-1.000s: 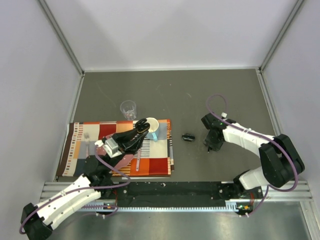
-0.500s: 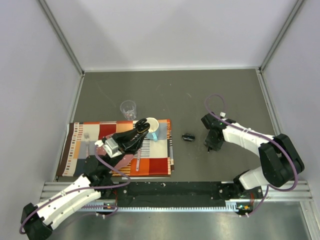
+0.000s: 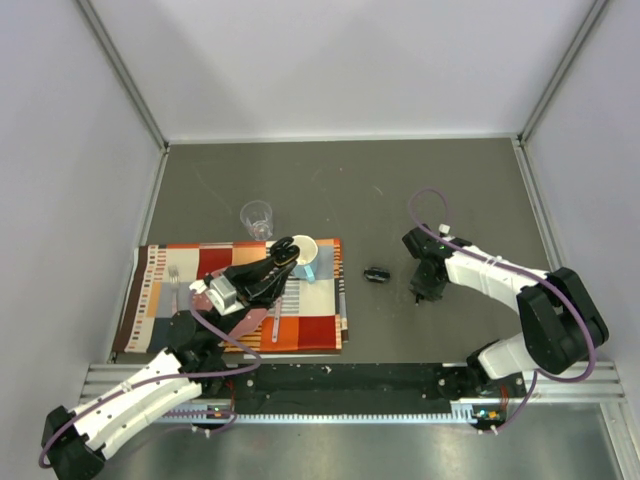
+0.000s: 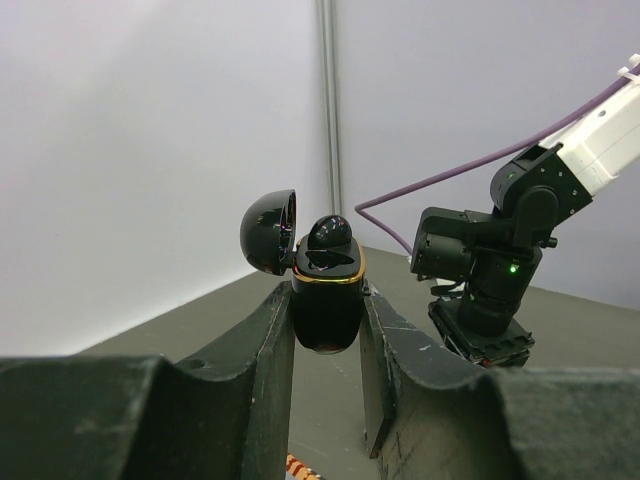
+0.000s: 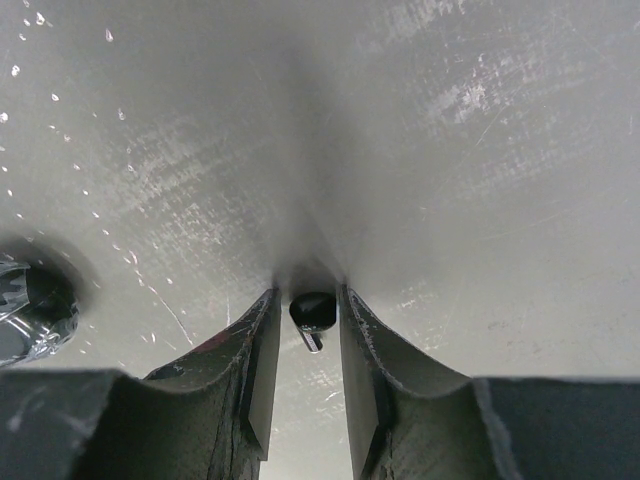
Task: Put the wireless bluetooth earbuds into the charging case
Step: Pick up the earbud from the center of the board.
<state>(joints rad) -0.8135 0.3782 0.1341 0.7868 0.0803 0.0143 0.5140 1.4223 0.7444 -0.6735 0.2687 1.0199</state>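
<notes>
My left gripper [image 4: 326, 310] is shut on the black charging case [image 4: 326, 295], held upright above the placemat. Its lid [image 4: 267, 232] is swung open to the left, and one black earbud [image 4: 328, 233] sits in the top of the case. In the top view that gripper [image 3: 285, 250] is beside the white mug. My right gripper [image 3: 420, 295] points straight down at the grey table. A second small black earbud [image 5: 313, 310] lies on the table between its fingertips [image 5: 262, 320]. The right gripper [image 5: 308, 300] is narrowly open, with thin gaps on both sides of the bud.
A white mug [image 3: 305, 258] and cutlery sit on the striped placemat [image 3: 240, 310], with a clear glass [image 3: 257, 217] behind it. Another small black oval case [image 3: 376, 274] lies on the table between the placemat and my right gripper. Metal-framed walls enclose the table.
The right jaws have narrowed around the earbud on the table. The left gripper and its case have not moved.
</notes>
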